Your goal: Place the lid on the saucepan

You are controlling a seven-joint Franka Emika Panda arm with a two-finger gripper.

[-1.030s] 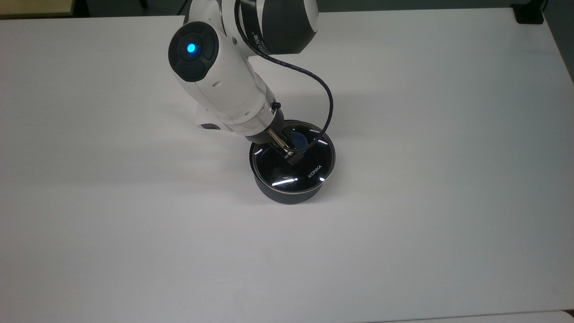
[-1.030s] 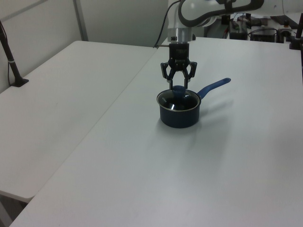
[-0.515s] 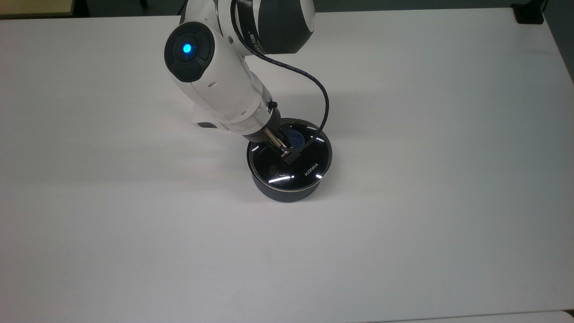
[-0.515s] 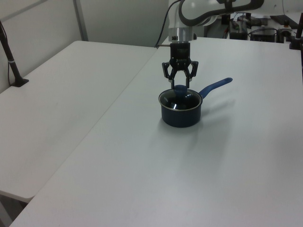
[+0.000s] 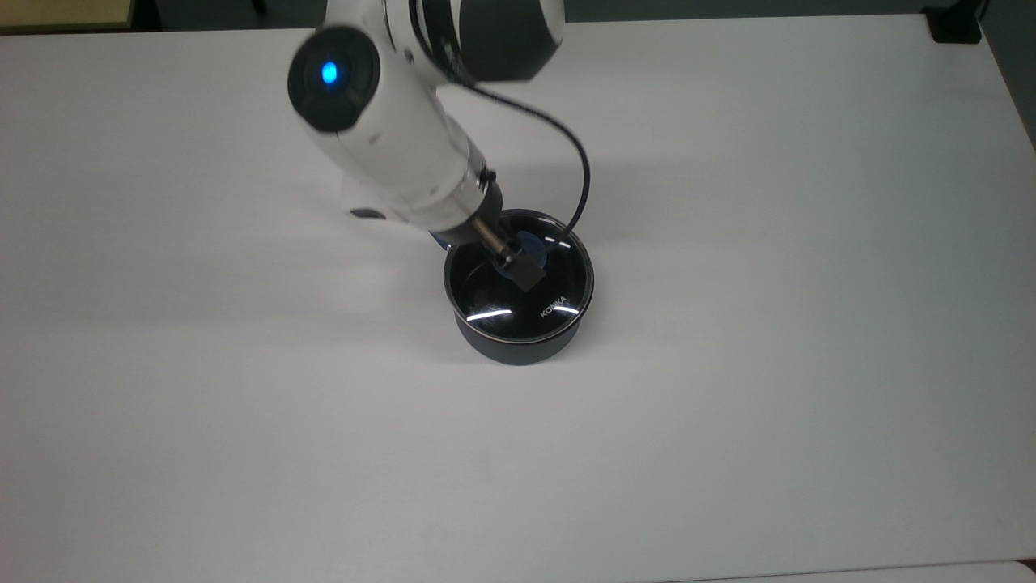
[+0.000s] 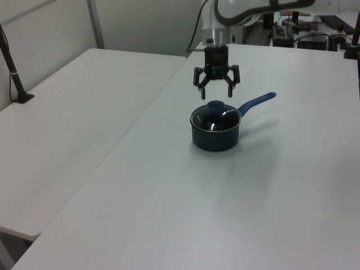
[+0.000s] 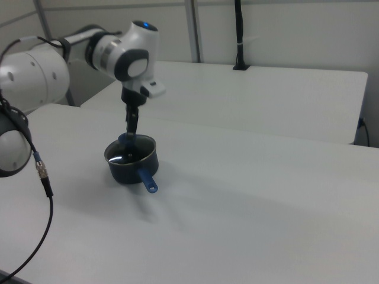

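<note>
Claw up off the knob since the earlier frame, lid left on the pan.
Table (image 6: 140,202) carries the saucepan (image 6: 215,138), handle toward the left view's right. Lid (image 6: 216,117) sits flat in the rim, looks seated. Claw (image 6: 216,89) hangs spread wide just above the blue knob (image 6: 215,105), gripping nothing, probably clearing out.

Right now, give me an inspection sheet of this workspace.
Surface: white table, bare around the pan.
Job's things: clear glass lid with blue knob seated on the dark round saucepan; its long blue handle points to the left view's right.
Clutter: nothing seen.
Grippers: black two-finger gripper open, above the knob, apart from it.
Cables: black cable looping off the arm.
Surroundings: second white table; black post.
</note>
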